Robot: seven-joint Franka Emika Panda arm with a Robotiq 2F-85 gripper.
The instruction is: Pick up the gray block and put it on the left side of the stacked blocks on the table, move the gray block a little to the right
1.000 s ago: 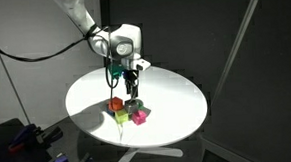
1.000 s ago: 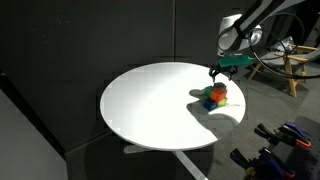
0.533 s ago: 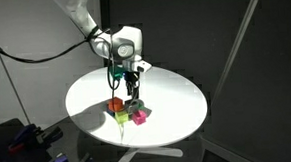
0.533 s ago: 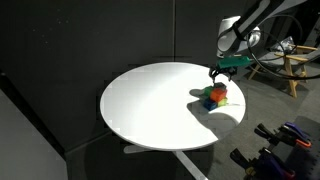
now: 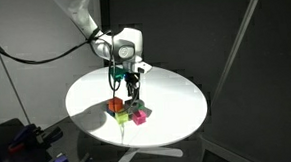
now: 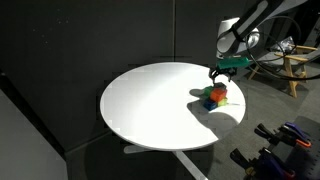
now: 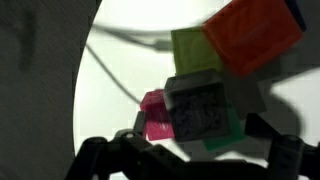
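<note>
Going left to right in an exterior view: well left of the stacked blocks (image 5: 127, 112), down off the bench (image 5: 176, 97), there's a dark pile of gear with blue bits (image 5: 18, 138). A black cable (image 5: 14, 53) loops over to the arm (image 5: 82, 19). The arm comes in from the upper left, and the claw (image 5: 133, 90) hangs pointing down, just above the stacked blocks. To the right of the blocks it's just the white bench top with a dark curtain behind. The gray block is small but visible here, just right of the orange cube.

In an exterior view from a different spot, the stacked blocks (image 6: 214, 96) sit near the bench (image 6: 150, 105) edge with the claw (image 6: 223, 72) right over them. Right of the blocks, beyond the bench, there's a wooden chair (image 6: 293, 65) and more gear on the floor (image 6: 285, 140).

The wrist view is where you see it best. The magenta cube (image 7: 152, 115) is on the left, and the gray block (image 7: 205, 108) is just right of it, touching it. The gray block seems to rest on a green cube (image 7: 228, 138) that peeks out underneath. A yellow-green cube (image 7: 195, 48) and an orange cube (image 7: 250, 35) are crowded right behind. The claw (image 7: 195, 162) is spread wide apart. Its fingers (image 7: 105, 155) stand on either side of the gray block and touch nothing that I can see. A thin line (image 7: 115, 75) crosses the bench left of the blocks, and I can't tell whether it's cable or shadow.
</note>
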